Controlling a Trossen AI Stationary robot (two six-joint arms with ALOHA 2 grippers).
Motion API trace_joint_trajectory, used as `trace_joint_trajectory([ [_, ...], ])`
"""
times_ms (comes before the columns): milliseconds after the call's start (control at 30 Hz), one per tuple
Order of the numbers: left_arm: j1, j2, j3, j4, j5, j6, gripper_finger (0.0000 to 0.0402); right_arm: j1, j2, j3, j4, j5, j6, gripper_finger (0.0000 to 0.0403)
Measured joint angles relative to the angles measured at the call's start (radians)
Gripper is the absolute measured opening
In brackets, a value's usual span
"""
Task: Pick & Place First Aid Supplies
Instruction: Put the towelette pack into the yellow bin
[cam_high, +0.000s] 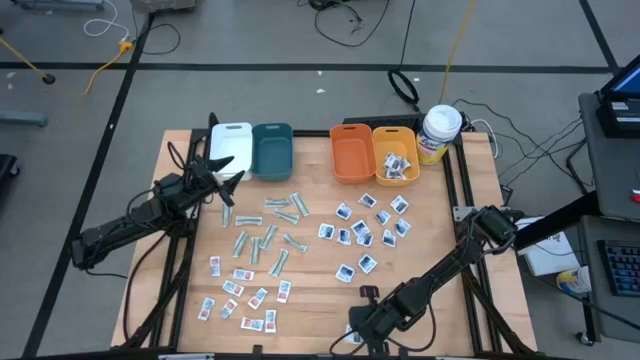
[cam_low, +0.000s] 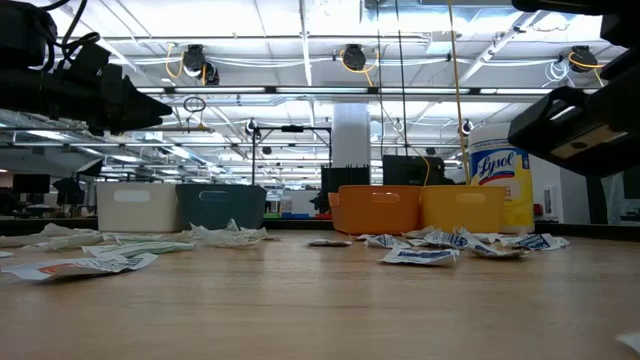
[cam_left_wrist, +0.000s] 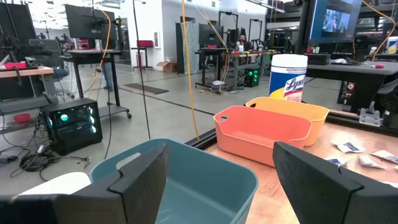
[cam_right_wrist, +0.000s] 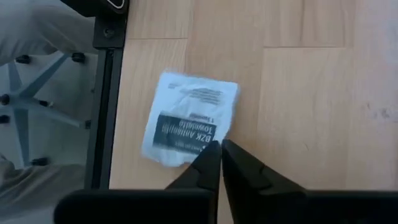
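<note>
High view: four bins (cam_high: 272, 150), one canister (cam_high: 438, 132)

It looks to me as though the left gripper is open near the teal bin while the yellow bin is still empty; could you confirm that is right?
Not quite: the yellow bin is not empty. The high view shows several white packets lying in it. The rest holds: the left gripper is open beside the teal bin, and the left wrist view shows its fingers spread over that bin.
</note>
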Motion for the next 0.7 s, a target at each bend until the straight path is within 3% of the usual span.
trace_joint_trajectory([
  [300,0.000,0.000,0.000,0.000,0.000,0.000,0.0296,-0.015,-0.011,0.000,-0.004,0.002,-0.031,0.0001],
  [700,0.000,0.000,0.000,0.000,0.000,0.000,0.0296,-0.068,-0.145,0.000,-0.140,0.003,-0.119,0.0000],
])
